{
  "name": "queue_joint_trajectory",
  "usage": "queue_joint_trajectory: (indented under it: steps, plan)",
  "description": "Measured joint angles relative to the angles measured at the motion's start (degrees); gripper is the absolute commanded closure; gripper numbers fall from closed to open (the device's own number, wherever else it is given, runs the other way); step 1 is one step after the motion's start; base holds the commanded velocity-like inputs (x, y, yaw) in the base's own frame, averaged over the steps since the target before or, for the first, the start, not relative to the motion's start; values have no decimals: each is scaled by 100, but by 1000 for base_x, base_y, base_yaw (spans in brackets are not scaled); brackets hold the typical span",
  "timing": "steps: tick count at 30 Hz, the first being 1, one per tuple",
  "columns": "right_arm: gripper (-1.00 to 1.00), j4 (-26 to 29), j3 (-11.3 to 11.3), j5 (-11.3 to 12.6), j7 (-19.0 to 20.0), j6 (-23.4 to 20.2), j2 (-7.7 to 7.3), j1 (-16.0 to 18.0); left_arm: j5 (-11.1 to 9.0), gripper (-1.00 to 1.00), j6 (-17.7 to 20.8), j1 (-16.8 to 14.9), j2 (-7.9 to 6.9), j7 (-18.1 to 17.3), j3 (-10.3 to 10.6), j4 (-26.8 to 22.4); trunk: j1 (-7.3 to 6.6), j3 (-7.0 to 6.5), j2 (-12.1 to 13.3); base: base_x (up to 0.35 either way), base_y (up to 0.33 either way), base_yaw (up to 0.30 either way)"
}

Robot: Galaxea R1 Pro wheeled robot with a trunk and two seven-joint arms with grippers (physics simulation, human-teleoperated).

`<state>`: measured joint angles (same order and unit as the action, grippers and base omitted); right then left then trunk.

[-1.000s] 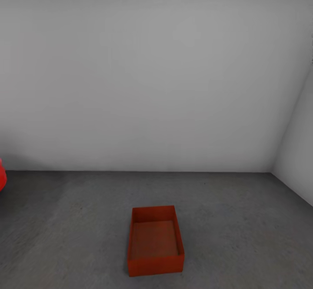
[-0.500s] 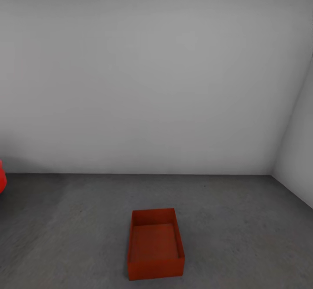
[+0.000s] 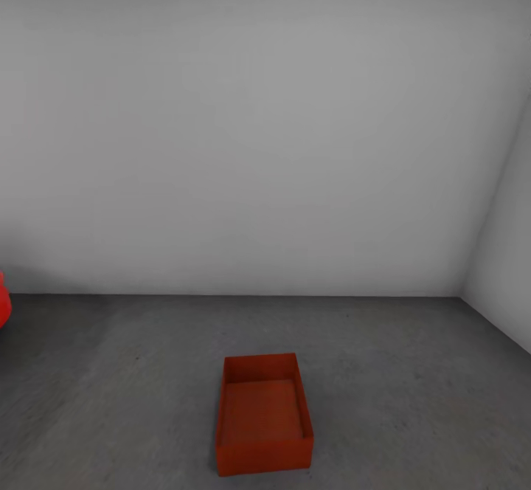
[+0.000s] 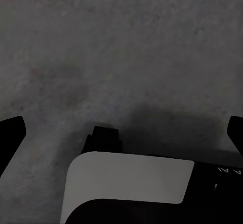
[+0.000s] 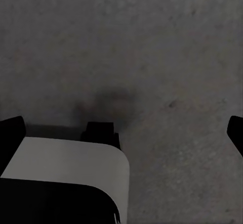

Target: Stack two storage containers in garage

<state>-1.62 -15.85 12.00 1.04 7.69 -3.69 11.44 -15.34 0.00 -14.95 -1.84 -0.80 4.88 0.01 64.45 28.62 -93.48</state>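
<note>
Container: one red-orange storage container (image 3: 264, 415) sits upright on the grey concrete floor (image 3: 413, 387), near the pale wall (image 3: 265, 136).
Contents: nothing inside.
Left gripper (image 4: 121, 133): fingers wide apart, bare floor between them.
Right gripper (image 5: 121, 133): fingers wide apart, bare floor between them.
Edge: a red shape (image 3: 4, 305) beside the wall.

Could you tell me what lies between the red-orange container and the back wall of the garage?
Only bare dark grey floor lies between the container and the pale wall, as the head view shows.
</note>
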Motion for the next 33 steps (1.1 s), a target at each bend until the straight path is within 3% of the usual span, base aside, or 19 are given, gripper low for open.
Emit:
queue_joint_trajectory:
  steps: [14,33]
  plan:
    - [-100,-6,17,64,-1,19,45,-1,0,-100,0,-1,0,0,-1,3,0,-16,0,0,0,-38]
    - [-100,-13,27,75,22,7,53,-1,1,-100,0,-4,1,0,-3,4,0,-74,0,0,0,-260]
